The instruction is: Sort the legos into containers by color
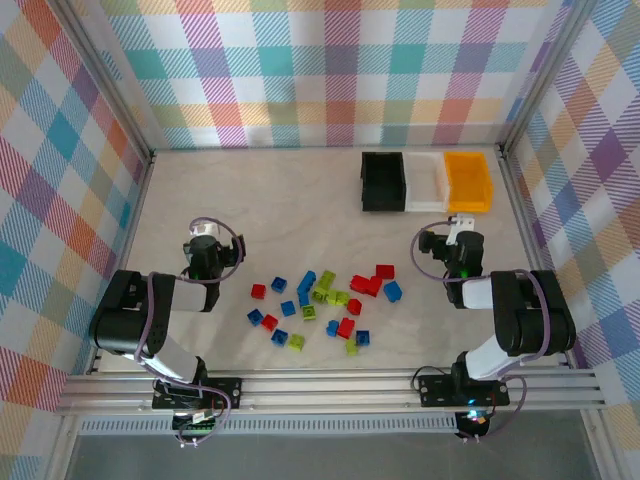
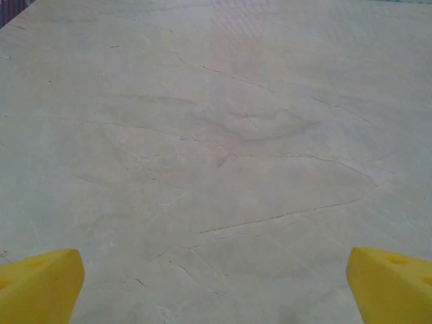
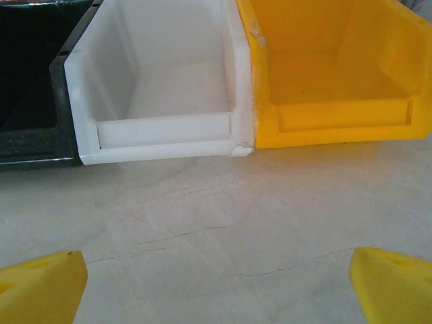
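Overhead, I see the legos (image 1: pixel 366 285) scattered on the table (image 1: pixel 280 200) between my arms, well apart from the bins (image 1: pixel 427 207) at the far right. The right wrist camera adds the white bin (image 3: pixel 162 142) and orange-yellow bin (image 3: pixel 337 121) touching side by side; the black bin (image 3: pixel 34 142) looks too dark inside to read. Left gripper (image 2: pixel 216 287) and right gripper (image 3: pixel 216 287) both stand spread wide, bare tabletop ahead of the left, the bins ahead of the right.

Pale worktop (image 1: pixel 290 210): legos (image 1: pixel 322 295) scattered loose near front centre; black, white, orange-yellow containers (image 1: pixel 426 205) side by side, far right.
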